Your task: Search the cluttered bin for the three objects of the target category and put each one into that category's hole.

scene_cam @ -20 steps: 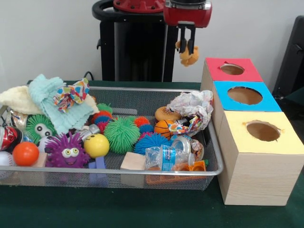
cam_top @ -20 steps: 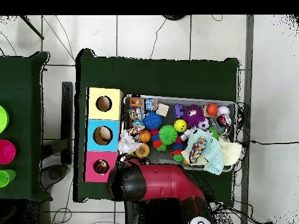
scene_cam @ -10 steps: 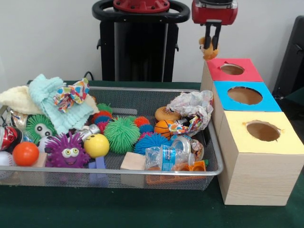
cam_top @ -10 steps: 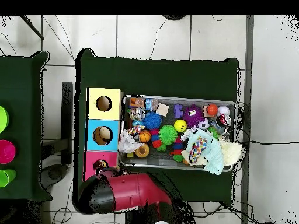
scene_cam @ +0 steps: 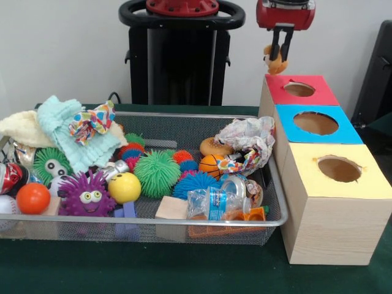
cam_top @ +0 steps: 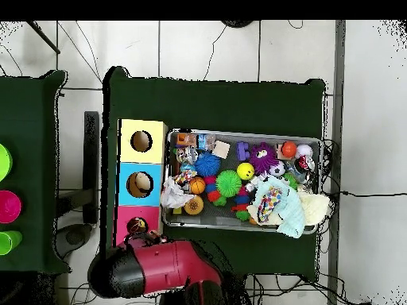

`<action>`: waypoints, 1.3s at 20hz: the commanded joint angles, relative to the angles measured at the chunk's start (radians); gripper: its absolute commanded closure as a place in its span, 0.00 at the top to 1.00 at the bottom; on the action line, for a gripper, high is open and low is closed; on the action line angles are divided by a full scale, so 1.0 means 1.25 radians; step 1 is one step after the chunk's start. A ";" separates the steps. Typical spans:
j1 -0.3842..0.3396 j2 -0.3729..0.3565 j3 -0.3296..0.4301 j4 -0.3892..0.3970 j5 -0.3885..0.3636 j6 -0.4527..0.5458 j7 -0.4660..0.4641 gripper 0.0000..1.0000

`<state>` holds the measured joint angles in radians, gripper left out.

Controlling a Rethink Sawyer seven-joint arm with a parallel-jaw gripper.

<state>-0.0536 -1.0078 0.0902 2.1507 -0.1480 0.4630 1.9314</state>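
Tool [scene_cam: 280, 54] closed on small orange-yellow plush toy [scene_cam: 275, 63] — held in the air, clear of every surface. Directly below and slightly toward the camera in the front view: red-topped wooden box [scene_cam: 300, 90] with round hole [scene_cam: 299, 89], not touched by the toy. Next along the same row, further from the tool: blue-topped wooden box [scene_cam: 315, 123], then yellow-topped wooden box [scene_cam: 337, 169], each with one round hole. Beside the boxes, lower and well apart from the tool: wire-mesh metal bin [scene_cam: 184, 222] on green tabletop [scene_cam: 141, 269] — filled with spiky rubber balls, crumpled paper, a crushed plastic bottle [scene_cam: 215, 203], cloths and wooden blocks.
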 commanded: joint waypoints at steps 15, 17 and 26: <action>0.050 0.033 -0.148 -0.055 0.025 -0.116 0.166 0.00; 0.057 0.039 -0.152 -0.061 0.031 -0.110 0.163 0.00; 0.086 0.056 -0.166 -0.085 0.057 -0.090 0.163 0.00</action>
<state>0.0530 -0.9794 -0.1086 2.1262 -0.1275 0.3484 1.9314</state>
